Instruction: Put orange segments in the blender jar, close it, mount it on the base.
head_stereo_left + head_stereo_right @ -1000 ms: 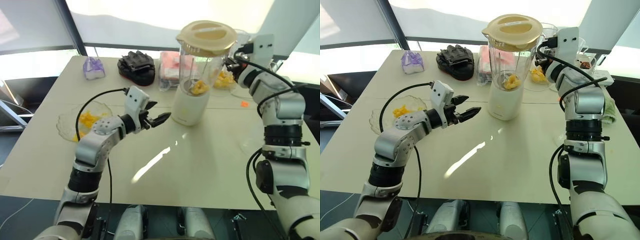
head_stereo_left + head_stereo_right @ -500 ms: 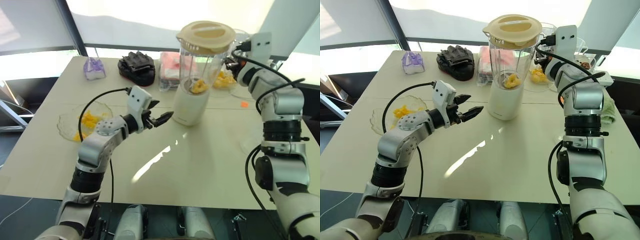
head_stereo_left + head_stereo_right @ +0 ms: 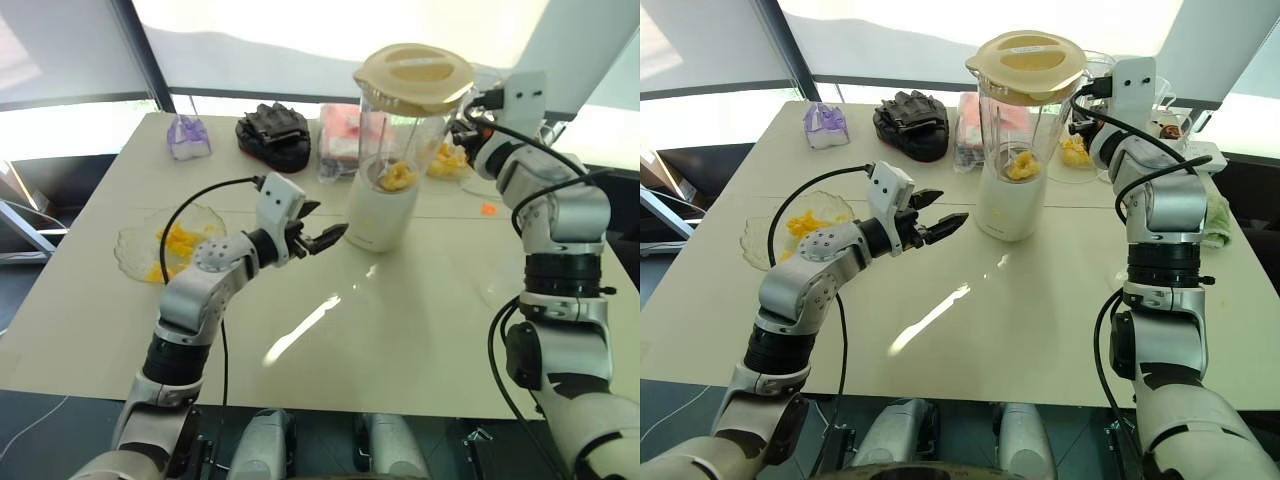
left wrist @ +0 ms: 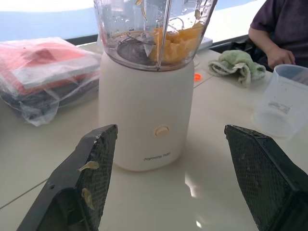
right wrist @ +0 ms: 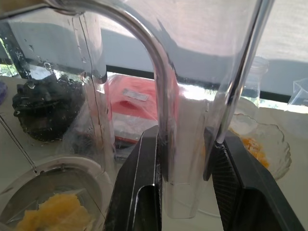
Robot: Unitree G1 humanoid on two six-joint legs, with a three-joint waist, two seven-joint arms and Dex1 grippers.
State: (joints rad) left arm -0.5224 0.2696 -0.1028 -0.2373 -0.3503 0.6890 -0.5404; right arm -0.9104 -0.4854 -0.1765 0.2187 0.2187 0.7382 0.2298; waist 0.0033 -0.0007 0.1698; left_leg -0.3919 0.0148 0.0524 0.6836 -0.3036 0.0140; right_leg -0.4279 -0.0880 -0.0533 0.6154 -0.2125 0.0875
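The blender jar, closed with its cream lid, stands on the off-white base at mid-table. Orange segments lie at the jar's bottom, and in the left wrist view these orange segments show through the wall. My right gripper is at the jar's right side, and its fingers are shut on the jar's handle. My left gripper hovers open just left of the base, pointing at it, with nothing between its fingers.
A glass dish with more orange pieces sits at the left. At the back lie a purple item, a black object and a red packet. A clear beaker, a green cloth and a person's hand are on the right.
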